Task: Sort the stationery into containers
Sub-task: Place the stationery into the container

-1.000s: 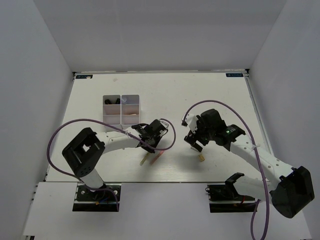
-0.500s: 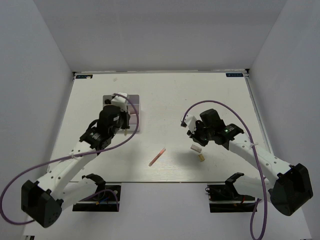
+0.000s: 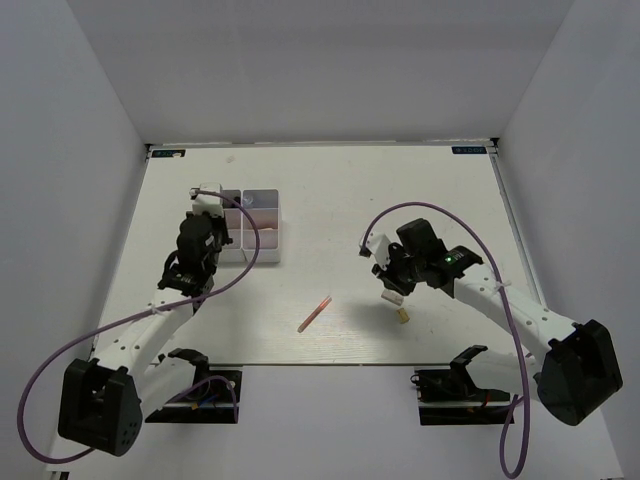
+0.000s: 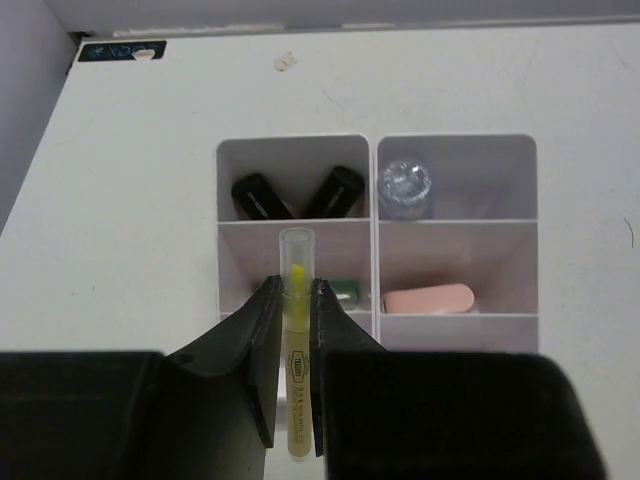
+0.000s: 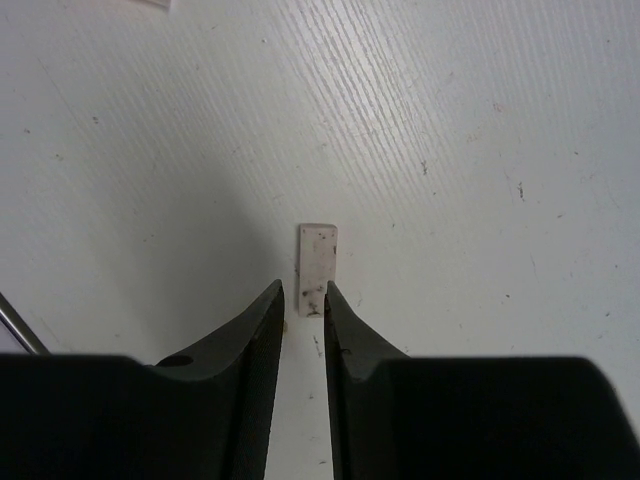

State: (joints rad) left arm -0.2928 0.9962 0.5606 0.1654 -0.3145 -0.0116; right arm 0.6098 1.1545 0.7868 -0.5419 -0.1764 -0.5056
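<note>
My left gripper [image 4: 292,290] is shut on a thin yellow pen [image 4: 295,335] with a clear cap. It hangs over the left column of the white organizer box [image 4: 372,230], seen from above at the box [image 3: 262,240]. The box holds two black-capped items [image 4: 262,197], a clear bottle [image 4: 404,185], a pink capsule [image 4: 428,299] and a green item [image 4: 345,292]. My right gripper [image 5: 303,292] is nearly closed, empty, above a small grey block [image 5: 318,255], the same block [image 3: 392,297] in the top view.
A thin pink pen [image 3: 315,313] lies slanted on the table between the arms. A small tan block [image 3: 403,316] lies just in front of the right gripper [image 3: 390,283]. The left arm's purple cable loops over the table's near left part.
The left arm lifted the yellow pen from beside the pink pen and swung it back to the box. The right gripper closed from wide open above the grey block.
</note>
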